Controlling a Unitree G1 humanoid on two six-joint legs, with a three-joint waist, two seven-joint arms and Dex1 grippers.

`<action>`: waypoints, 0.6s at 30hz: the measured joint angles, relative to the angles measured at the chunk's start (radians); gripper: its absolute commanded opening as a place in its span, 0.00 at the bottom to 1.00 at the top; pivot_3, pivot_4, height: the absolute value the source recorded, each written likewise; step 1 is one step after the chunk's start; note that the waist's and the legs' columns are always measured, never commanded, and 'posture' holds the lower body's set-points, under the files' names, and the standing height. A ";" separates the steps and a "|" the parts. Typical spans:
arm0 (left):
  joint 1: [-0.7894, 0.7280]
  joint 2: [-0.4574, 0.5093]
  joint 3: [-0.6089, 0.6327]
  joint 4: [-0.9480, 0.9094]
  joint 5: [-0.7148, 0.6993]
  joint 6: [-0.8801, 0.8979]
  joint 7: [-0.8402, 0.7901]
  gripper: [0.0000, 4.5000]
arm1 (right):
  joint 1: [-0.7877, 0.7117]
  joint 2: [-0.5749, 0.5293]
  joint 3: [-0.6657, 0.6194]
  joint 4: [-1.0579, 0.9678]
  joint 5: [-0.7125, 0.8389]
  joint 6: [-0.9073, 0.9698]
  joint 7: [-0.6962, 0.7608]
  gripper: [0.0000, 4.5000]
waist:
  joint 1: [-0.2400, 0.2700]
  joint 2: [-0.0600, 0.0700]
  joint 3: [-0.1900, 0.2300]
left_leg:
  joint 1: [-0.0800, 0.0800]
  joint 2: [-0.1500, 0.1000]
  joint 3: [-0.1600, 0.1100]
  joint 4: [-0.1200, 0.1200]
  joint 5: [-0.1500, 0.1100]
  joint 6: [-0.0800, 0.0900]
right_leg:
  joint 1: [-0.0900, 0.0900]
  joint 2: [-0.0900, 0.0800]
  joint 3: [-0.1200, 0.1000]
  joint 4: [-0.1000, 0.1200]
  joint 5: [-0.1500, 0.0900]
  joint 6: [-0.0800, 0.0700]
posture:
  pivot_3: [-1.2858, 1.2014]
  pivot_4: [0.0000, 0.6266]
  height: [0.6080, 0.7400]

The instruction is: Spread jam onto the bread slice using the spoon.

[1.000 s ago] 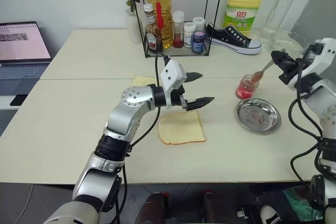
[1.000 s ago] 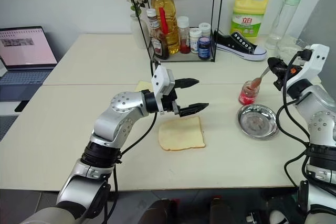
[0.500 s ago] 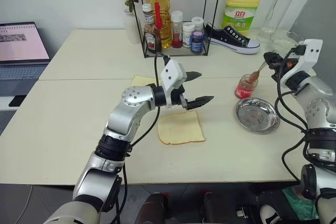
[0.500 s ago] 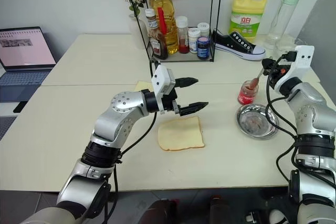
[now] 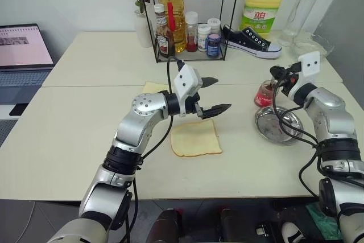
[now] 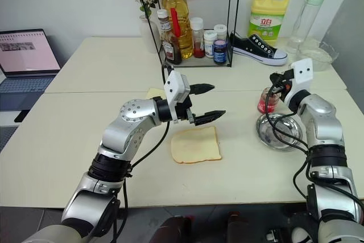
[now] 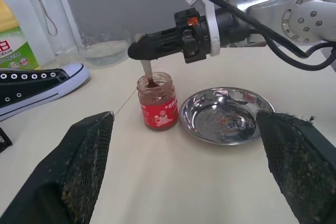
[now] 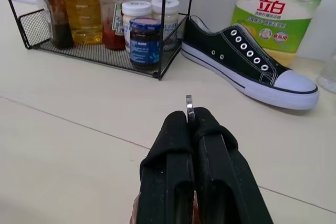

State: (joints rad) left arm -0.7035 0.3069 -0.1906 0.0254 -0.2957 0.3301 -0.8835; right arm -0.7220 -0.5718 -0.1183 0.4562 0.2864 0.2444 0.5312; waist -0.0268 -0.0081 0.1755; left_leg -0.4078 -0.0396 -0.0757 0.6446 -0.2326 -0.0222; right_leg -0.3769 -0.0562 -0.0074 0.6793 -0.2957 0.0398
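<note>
Our right gripper (image 7: 137, 51) is clenched on the spoon (image 7: 147, 70), thin handle pinched between the black fingers with its tip poking out past them. The spoon hangs steeply down with its bowl inside the jam (image 7: 157, 101), so we judge this is the scooping step and nothing has been spread yet. The grip is high on the handle, likely so the fingers stay clear of the jar mouth.

The jam is a glossy red paste in a small clear glass jar with a red label, lid off. It stands at the right of the table, just left of and beyond the steel dish (image 5: 278, 124). The dish is round, shallow and shiny with some red smears; probably a rest for the spoon.

Our left gripper (image 5: 212, 94) is released, its fingers spread wide, and it hovers level just beyond the bread slice (image 5: 195, 139) without touching it. We'd guess it is parked there, ready to steady the bread.

The bread slice lies flat mid-table, near side: squarish, pale cream and matte, with a thin tan crust and a bare top. It is soft, so the scoop needs a light stroke. A yellower slice (image 5: 154, 87) peeks out behind the left arm.
</note>
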 measured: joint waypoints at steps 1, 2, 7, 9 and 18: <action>0.000 0.000 0.000 0.000 0.000 0.000 0.000 1.00 | 0.004 0.001 0.001 0.000 -0.001 0.001 0.001 0.01 | 0.000 0.000 0.000 | 0.000 0.000 0.000 0.000 0.000 0.000 | 0.000 0.000 0.000 0.000 0.000 0.000 | 0.52 0.24 1.00; 0.000 0.000 0.000 0.000 0.001 0.000 0.000 1.00 | 0.008 0.003 0.001 0.000 -0.003 0.002 0.003 0.01 | 0.000 0.000 0.000 | 0.000 0.000 0.000 0.000 0.000 0.000 | 0.000 0.000 0.000 0.000 0.000 0.000 | 0.52 0.24 1.00; -0.004 0.000 0.000 0.001 0.004 -0.003 0.000 1.00 | 0.031 0.024 -0.003 -0.003 -0.009 0.018 0.009 0.01 | 0.000 0.000 0.000 | 0.000 0.000 0.000 0.000 0.000 0.000 | 0.000 0.000 0.000 0.000 0.000 0.000 | 0.52 0.24 1.00; -0.009 0.000 0.000 0.001 0.004 -0.003 -0.001 1.00 | 0.031 0.035 -0.019 -0.010 0.007 0.046 0.003 0.01 | 0.000 0.000 0.000 | 0.000 0.000 0.000 0.000 0.000 0.000 | 0.000 0.000 0.000 0.000 0.000 0.000 | 0.52 0.24 1.00; -0.012 0.000 0.000 0.010 0.005 -0.008 -0.001 1.00 | 0.024 0.080 -0.170 -0.025 0.134 0.212 -0.078 0.01 | 0.000 0.000 0.000 | 0.000 0.000 0.000 0.000 0.000 0.000 | 0.000 0.000 0.000 0.000 0.000 0.000 | 0.52 0.24 1.00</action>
State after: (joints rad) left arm -0.7159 0.3068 -0.1906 0.0357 -0.2909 0.3225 -0.8848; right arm -0.6983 -0.4916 -0.2884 0.4315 0.4199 0.4561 0.4532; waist -0.0270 -0.0081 0.1755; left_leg -0.4077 -0.0395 -0.0756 0.6446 -0.2326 -0.0222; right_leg -0.3770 -0.0562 -0.0073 0.6796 -0.2957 0.0397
